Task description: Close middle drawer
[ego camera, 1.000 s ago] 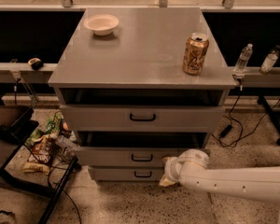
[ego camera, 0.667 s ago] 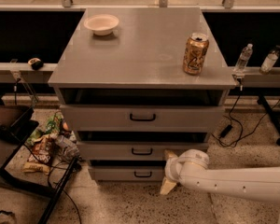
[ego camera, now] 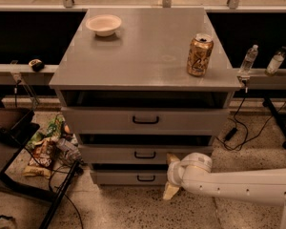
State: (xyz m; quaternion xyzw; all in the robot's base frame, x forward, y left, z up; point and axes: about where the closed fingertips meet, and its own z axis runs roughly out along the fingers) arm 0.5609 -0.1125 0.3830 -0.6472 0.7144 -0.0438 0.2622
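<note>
The middle drawer [ego camera: 145, 154] is the low grey front with a small black loop handle, between the taller top drawer [ego camera: 145, 120] and the narrower lowest drawer [ego camera: 133, 177] of the grey cabinet [ego camera: 143, 56]. A dark gap shows above its front. It stands only a little forward of the cabinet body. My gripper [ego camera: 171, 190] is at the end of the white arm [ego camera: 238, 185]. The arm comes in from the right. The gripper hangs low in front of the cabinet's lower right corner, just below and right of the middle drawer front.
On the cabinet top stand a white bowl [ego camera: 103, 24] and a gold can [ego camera: 199, 55]. Two water bottles [ego camera: 248, 58] stand on the ledge at the right. Snack bags [ego camera: 45, 147] and a black stand [ego camera: 9, 137] are on the floor at left, and cables [ego camera: 238, 128] at right.
The middle drawer front has slid back into the cabinet. My gripper has hardly moved.
</note>
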